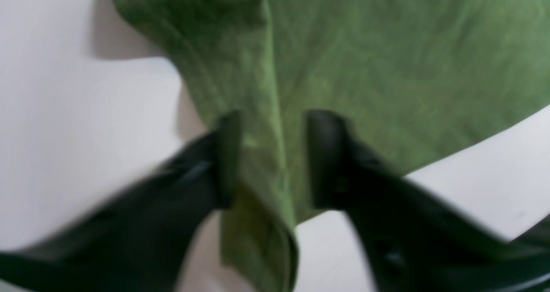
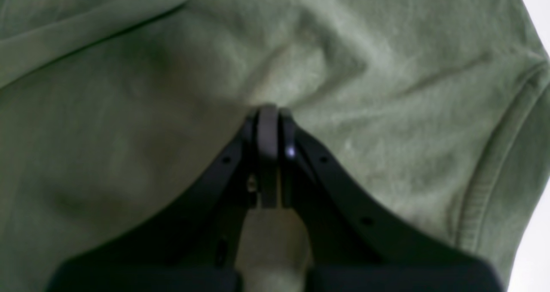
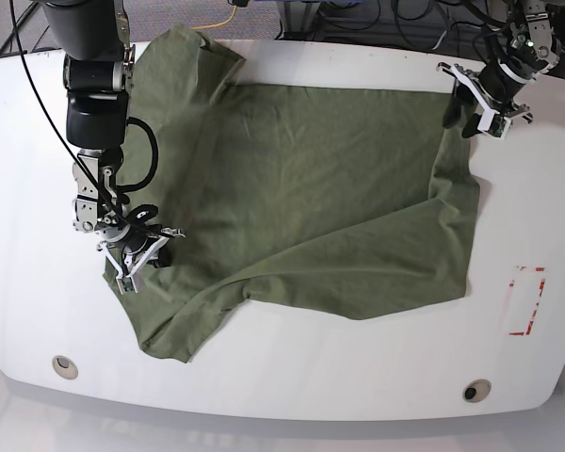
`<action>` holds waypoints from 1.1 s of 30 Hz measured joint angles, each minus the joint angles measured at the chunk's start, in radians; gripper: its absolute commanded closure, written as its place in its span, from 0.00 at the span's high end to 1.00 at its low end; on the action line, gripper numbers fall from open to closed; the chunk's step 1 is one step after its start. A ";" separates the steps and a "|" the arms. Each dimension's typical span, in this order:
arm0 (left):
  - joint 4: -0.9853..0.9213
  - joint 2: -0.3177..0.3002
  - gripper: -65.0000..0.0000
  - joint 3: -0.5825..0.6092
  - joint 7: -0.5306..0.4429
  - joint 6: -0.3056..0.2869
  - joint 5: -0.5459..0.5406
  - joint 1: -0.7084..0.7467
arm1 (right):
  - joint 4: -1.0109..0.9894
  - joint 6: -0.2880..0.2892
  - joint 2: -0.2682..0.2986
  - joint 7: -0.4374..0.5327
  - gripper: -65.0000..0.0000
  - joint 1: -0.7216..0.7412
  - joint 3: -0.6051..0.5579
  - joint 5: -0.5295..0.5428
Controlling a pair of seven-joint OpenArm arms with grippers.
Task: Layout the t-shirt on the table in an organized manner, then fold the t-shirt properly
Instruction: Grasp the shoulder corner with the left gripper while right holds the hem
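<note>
Left wrist view: the left gripper (image 1: 268,159) is standing with jaws apart, straddling a folded edge of the t-shirt (image 1: 386,68) (blurred) without pinching it. Right wrist view: the right gripper (image 2: 268,129) is clenching a pinch of cloth. Base view: the t-shirt is lying spread across the table (image 3: 292,395), one corner beside the left gripper.

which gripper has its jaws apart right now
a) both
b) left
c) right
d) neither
b: in the left wrist view the left gripper has its jaws spread with a fold of the t-shirt between them, while the right gripper is pinched shut on the cloth.
</note>
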 measured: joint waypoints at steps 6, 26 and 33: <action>-0.027 0.004 0.62 -0.106 0.129 -0.003 -0.151 -0.011 | 0.000 0.000 0.000 0.000 0.01 0.000 0.000 0.000; -0.118 0.002 0.62 -0.058 0.270 0.005 -0.205 -0.084 | 0.000 0.000 -0.002 -0.001 0.01 0.000 0.011 0.000; -0.150 0.001 0.62 -0.032 0.246 0.000 -0.226 -0.106 | 0.000 0.001 -0.003 -0.004 0.01 -0.003 0.039 0.000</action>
